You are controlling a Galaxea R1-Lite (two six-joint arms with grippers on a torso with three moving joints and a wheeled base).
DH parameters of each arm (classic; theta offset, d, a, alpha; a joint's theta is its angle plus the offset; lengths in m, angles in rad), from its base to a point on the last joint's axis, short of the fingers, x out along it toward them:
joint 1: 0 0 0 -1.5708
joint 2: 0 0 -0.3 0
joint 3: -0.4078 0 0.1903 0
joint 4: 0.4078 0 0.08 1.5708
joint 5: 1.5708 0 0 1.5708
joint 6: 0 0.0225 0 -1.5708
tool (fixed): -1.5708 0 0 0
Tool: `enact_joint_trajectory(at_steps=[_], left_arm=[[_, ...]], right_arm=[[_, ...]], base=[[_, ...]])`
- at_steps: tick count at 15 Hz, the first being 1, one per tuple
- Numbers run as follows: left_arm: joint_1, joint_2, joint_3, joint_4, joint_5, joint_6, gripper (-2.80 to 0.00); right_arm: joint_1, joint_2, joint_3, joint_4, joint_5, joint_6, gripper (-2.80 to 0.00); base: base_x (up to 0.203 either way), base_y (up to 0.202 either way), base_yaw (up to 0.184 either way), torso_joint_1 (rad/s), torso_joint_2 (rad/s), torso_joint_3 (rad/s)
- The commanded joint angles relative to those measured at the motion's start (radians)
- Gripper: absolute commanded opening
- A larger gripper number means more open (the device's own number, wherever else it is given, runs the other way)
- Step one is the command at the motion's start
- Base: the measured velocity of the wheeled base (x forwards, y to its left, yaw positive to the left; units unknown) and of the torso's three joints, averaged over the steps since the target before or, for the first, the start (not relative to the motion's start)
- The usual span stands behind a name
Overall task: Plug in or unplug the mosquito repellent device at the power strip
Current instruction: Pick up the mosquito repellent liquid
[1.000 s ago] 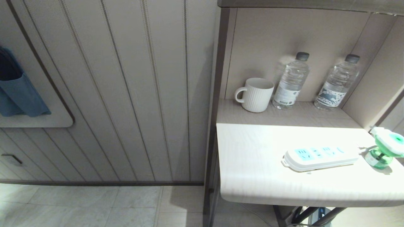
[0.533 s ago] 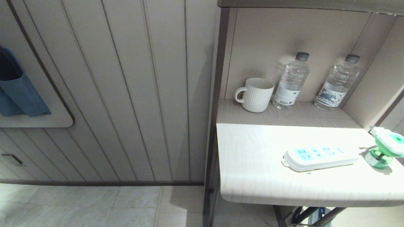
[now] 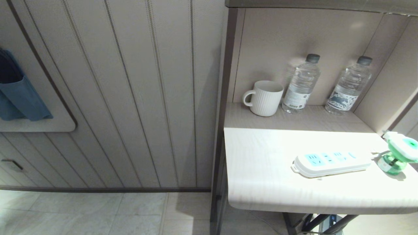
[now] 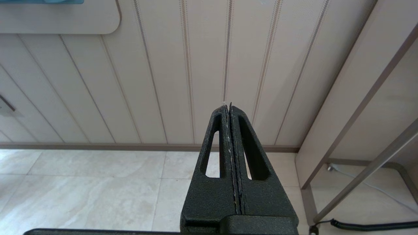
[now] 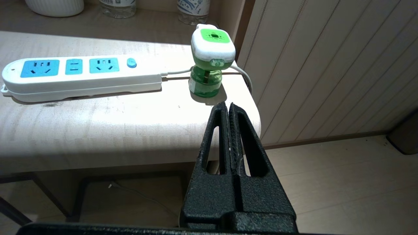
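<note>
Tabletop [image 5: 98, 124] holds mosquito repellent device [image 5: 210, 62] beyond right gripper [image 5: 228, 106].

Panelled wall [image 3: 130, 98] (grooved), tiled floor [image 3: 98, 212]

Neither arm shows in the head view. The left gripper [image 4: 230, 107] points level and slightly down, its two black fingers [image 4: 218, 153] pressed flat together, tips toward 12 o'clock in its own view. The right gripper [image 5: 227, 106] is likewise closed tight, fingers [image 5: 243, 147] touching along their length, holding nothing
</note>
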Motion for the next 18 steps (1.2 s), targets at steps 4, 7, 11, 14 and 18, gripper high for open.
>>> enact_joint_trajectory(at_steps=[4, 7, 11, 14, 18], left_arm=[[0.000, -0.001, 0.000, 0.000, 0.000, 0.000, -2.80], [0.000, -0.001, 0.000, 0.000, 0.000, 0.000, -2.80], [0.000, -0.001, 0.000, 0.000, 0.000, 0.000, -2.80], [0.000, -0.001, 0.000, 0.000, 0.000, 0.000, -2.80], [0.000, -0.001, 0.003, 0.000, 0.000, 0.000, -2.80]], right_arm=[[0.082, 0.078, -0.027, 0.001, -0.072, 0.000, -2.80], [0.020, 0.213, 0.008, -0.098, -0.074, 0.053, -2.80], [-0.202, 0.403, 0.198, -0.654, 0.115, 0.092, -2.80], [-0.281, 0.463, 0.308, -0.849, 0.338, 0.102, 0.00], [-0.259, 0.429, 0.300, -0.856, 0.355, 0.092, 0.00]], base=[[0.000, 0.000, 0.000, 0.000, 0.00, 0.000], [0.000, 0.000, 0.000, 0.000, 0.00, 0.000], [0.000, 0.000, 0.000, 0.000, 0.00, 0.000], [0.000, 0.000, 0.000, 0.000, 0.00, 0.000], [0.000, 0.000, 0.000, 0.000, 0.00, 0.000]])
